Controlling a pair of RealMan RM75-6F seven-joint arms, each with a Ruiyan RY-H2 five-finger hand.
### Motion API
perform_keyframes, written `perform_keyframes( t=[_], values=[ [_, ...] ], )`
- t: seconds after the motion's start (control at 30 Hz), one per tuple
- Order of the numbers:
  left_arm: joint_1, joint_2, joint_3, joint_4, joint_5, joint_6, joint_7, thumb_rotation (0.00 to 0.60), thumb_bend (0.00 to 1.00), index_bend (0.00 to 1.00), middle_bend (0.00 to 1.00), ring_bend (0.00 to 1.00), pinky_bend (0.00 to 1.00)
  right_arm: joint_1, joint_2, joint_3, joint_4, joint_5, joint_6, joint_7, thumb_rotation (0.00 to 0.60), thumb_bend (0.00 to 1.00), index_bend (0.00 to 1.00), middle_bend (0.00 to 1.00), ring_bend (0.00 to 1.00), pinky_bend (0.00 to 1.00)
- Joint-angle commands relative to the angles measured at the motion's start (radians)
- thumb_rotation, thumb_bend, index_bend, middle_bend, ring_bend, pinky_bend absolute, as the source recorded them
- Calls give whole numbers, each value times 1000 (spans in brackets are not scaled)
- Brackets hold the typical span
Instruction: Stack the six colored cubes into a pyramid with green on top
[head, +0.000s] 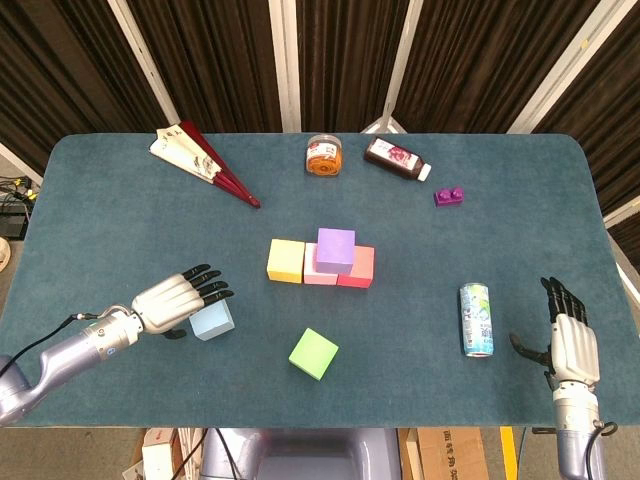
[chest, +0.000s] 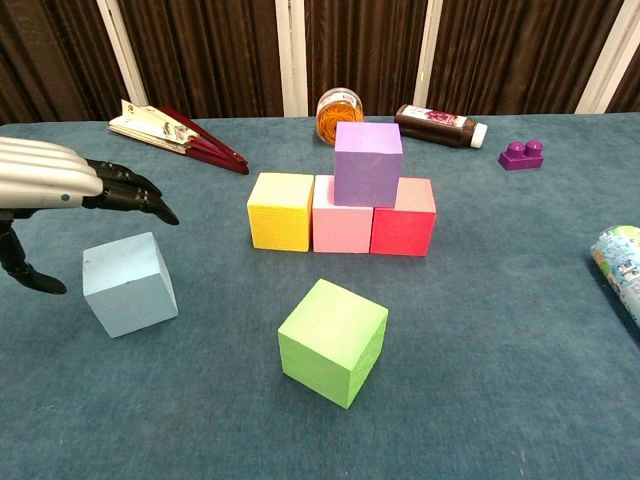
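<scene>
The left robot hand (chest: 50, 185) is running off the chest view's left edge and covering part of the light blue cube (head: 212, 321) in the head view, while the can (chest: 620, 262) is being cut by the chest view's right edge.
</scene>
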Motion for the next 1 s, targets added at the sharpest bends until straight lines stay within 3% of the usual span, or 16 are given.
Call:
perform_keyframes(
  t=[0.03,1.0],
  values=[
    [-5,-5,7,5,2,3,-5,600,253,123,102,0,0,-2,1,2,2,-1,-7,-1,600,272,63,59,0,0],
    [-22,-67,42,78,-13,51,-29,600,307,254,214,0,0,-14,-20,46,11,38,-27,-39,600,272,63,59,0,0]
  ],
)
